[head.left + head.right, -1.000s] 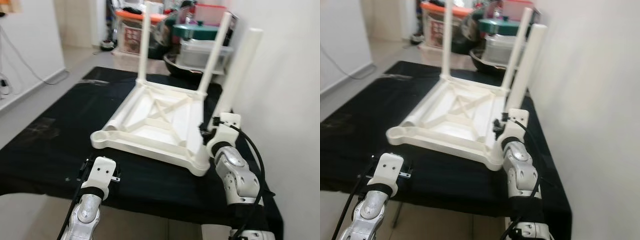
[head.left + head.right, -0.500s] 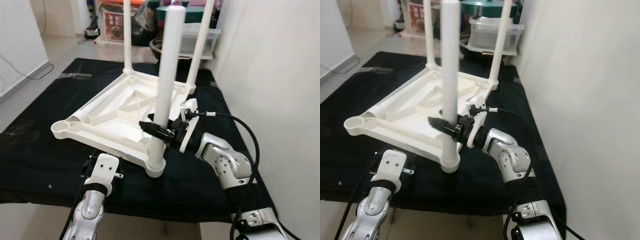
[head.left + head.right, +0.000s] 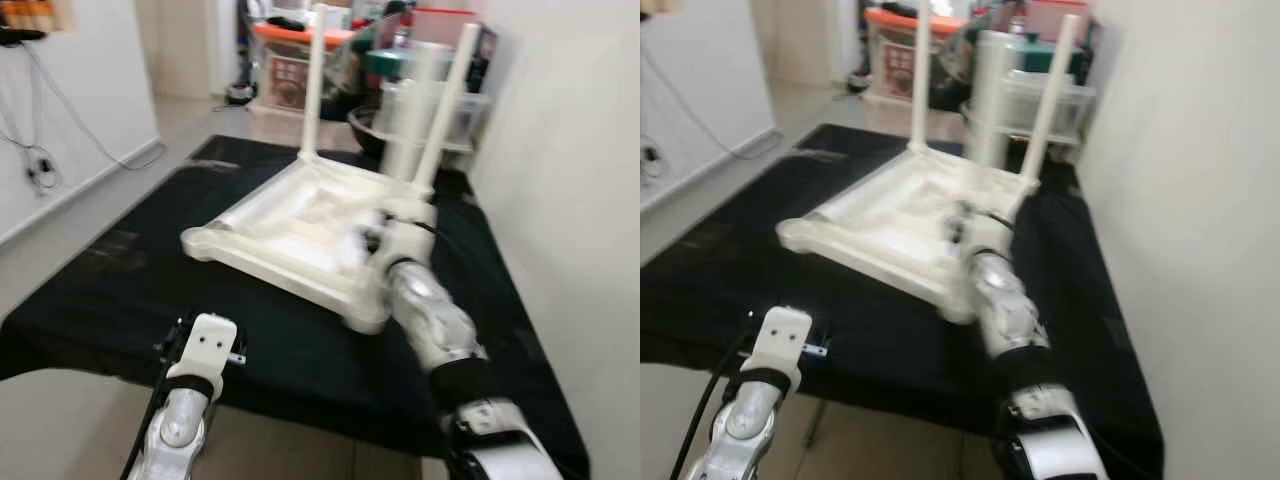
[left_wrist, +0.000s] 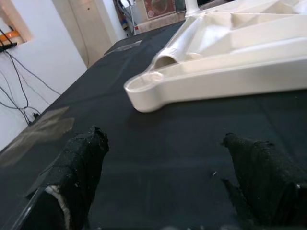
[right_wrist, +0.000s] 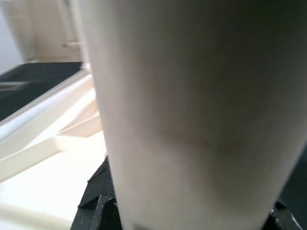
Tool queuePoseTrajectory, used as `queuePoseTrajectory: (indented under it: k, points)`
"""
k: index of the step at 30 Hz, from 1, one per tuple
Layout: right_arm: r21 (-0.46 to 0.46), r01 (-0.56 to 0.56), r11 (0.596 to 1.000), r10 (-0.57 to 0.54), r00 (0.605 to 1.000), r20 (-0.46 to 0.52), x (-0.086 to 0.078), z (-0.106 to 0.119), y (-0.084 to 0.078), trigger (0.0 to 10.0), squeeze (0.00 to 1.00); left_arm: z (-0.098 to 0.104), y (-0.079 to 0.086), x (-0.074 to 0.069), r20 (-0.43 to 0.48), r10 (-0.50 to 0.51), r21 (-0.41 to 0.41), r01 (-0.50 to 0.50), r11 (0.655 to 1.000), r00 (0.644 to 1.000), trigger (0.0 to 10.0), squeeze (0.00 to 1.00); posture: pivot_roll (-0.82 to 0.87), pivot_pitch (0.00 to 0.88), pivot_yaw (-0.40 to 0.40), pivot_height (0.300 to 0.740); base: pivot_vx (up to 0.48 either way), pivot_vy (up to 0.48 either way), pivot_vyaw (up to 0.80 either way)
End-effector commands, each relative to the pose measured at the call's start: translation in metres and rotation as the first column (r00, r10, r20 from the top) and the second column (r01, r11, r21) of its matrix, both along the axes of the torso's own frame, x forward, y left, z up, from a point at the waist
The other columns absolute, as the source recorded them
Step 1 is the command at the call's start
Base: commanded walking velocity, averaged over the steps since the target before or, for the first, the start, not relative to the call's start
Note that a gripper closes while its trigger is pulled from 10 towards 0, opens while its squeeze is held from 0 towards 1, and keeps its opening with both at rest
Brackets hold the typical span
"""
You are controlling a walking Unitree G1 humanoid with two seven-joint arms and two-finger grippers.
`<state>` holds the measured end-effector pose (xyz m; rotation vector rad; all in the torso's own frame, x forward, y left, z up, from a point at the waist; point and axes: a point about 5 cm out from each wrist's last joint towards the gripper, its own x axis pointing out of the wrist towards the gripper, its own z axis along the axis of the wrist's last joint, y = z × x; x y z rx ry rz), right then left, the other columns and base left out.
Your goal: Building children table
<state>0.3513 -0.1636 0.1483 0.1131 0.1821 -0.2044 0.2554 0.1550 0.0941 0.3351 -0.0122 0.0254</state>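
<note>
A white children's table lies upside down on the black cloth, with two legs standing in its far corners. My right gripper is shut on a third white leg, which it holds upright at the near right corner of the table; this part is blurred. In the right wrist view the leg sits close between the black fingers. Low at the cloth's front edge my left gripper is open and holds nothing. It faces the table's bare near-left corner socket.
Storage boxes and pots are stacked behind the cloth-covered surface. A white wall runs close along the right. Bare floor and wall cables are to the left. The cloth's front edge is near my arms.
The camera has swung, so the whole picture has shifted. My right arm now reaches farther forward, and the leg is still at the table's near right corner. The left arm has stayed put.
</note>
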Motion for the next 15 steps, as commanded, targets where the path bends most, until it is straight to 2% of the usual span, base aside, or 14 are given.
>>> queuePoseTrajectory:
  k: [1, 2, 3, 4, 5, 6, 7, 8, 9, 10, 11, 13, 14, 15]
  points:
    - [0.016, 0.018, 1.0, -0.013, 0.96, -0.279, -0.019, -0.052, -0.004, 0.4, 0.0, 0.001, -0.003, 0.001, -0.003, -0.021, 0.007, 0.021, 1.0, 1.0, 10.0, 0.0, 0.04, 0.0, -0.072, 0.74, 0.0, 0.0, 0.0]
    - [0.046, -0.097, 0.994, 0.105, 0.966, -0.238, -0.02, -0.043, 0.009, 10.0, 0.0, 0.0, -0.004, 0.001, -0.006, -0.026, 0.008, 0.026, 1.0, 1.0, 10.0, 0.0, 0.03, 0.0, -0.069, 0.74, 0.0, 0.0, 0.0]
    - [0.081, -0.248, 0.965, 0.258, 0.952, -0.163, -0.02, -0.031, 0.024, 10.0, 0.0, 0.0, -0.004, 0.001, -0.009, -0.029, 0.007, 0.029, 1.0, 1.0, 10.0, 0.0, 0.03, 0.0, -0.066, 0.74, 0.0, 0.0, 0.0]
    - [0.092, -0.348, 0.933, 0.357, 0.928, -0.109, -0.019, -0.023, 0.035, 10.0, 0.0, -0.001, -0.004, 0.002, -0.01, -0.031, 0.007, 0.031, 0.999, 0.999, 10.0, 0.0, 0.03, 0.0, -0.066, 0.74, 0.0, 0.0, 0.0]
    - [0.092, -0.348, 0.933, 0.357, 0.928, -0.109, -0.019, -0.023, 0.035, 10.0, 0.0, -0.001, -0.004, 0.002, -0.01, -0.031, 0.007, 0.031, 0.999, 0.999, 10.0, 0.0, 0.03, 0.0, -0.066, 0.74, 0.0, 0.0, 0.0]
    - [0.124, -0.456, 0.881, 0.461, 0.887, -0.015, -0.017, -0.012, 0.047, 10.0, 1.0, 0.0, -0.005, 0.002, -0.009, -0.033, 0.007, 0.033, 0.999, 0.999, 10.0, 0.0, 0.03, 0.0, -0.066, 0.74, 0.0, 0.0, 0.0]
    - [0.124, -0.456, 0.881, 0.461, 0.887, -0.015, -0.017, -0.012, 0.047, 10.0, 1.0, 0.0, -0.005, 0.002, -0.009, -0.033, 0.007, 0.033, 0.999, 0.999, 10.0, 0.0, 0.03, 0.0, -0.066, 0.74, 0.0, 0.0, 0.0]
    - [0.143, -0.673, 0.726, 0.664, 0.739, 0.113, -0.013, 0.008, 0.07, 10.0, 0.94, 0.001, -0.004, 0.004, -0.005, -0.033, 0.006, 0.033, 0.999, 0.999, 10.0, 0.0, 0.04, 0.0, -0.077, 0.74, 0.0, 0.0, 0.0]
    - [0.143, -0.673, 0.726, 0.664, 0.739, 0.113, -0.013, 0.008, 0.07, 10.0, 0.94, 0.001, -0.004, 0.004, -0.005, -0.033, 0.006, 0.033, 0.999, 0.999, 10.0, 0.0, 0.04, 0.0, -0.077, 0.74, 0.0, 0.0, 0.0]
    - [0.125, -0.762, 0.635, 0.744, 0.647, 0.165, -0.013, 0.017, 0.078, 10.0, 0.0, 0.001, -0.004, 0.004, -0.003, -0.03, 0.005, 0.03, 1.0, 1.0, 10.0, 0.0, 0.04, 0.0, -0.077, 0.74, 0.0, 0.0, 0.0]
    - [0.099, -0.859, 0.503, 0.83, 0.512, 0.22, -0.018, 0.026, 0.085, 10.0, 0.0, 0.002, -0.003, 0.005, -0.002, -0.028, 0.004, 0.028, 1.0, 1.0, 10.0, 0.0, 0.05, 0.0, -0.083, 0.74, 0.0, 0.0, 0.0]
    - [0.099, -0.859, 0.503, 0.83, 0.512, 0.22, -0.018, 0.026, 0.085, 10.0, 0.0, 0.002, -0.003, 0.005, -0.002, -0.028, 0.004, 0.028, 1.0, 1.0, 10.0, 0.0, 0.05, 0.0, -0.083, 0.74, 0.0, 0.0, 0.0]
    - [0.082, -0.899, 0.43, 0.864, 0.437, 0.25, -0.023, 0.032, 0.088, 10.0, 0.0, 0.002, -0.003, 0.005, -0.001, -0.026, 0.004, 0.026, 1.0, 1.0, 10.0, 0.0, 0.05, 0.0, -0.085, 0.74, 0.0, 0.0, 0.0]
    - [0.046, -0.954, 0.297, 0.916, 0.298, 0.27, -0.029, 0.036, 0.094, 10.0, 0.0, 0.002, -0.003, 0.005, 0.0, -0.026, 0.004, 0.026, 1.0, 1.0, 10.0, 0.0, 0.06, 0.0, -0.09, 0.74, 0.0, 0.0, 0.0]
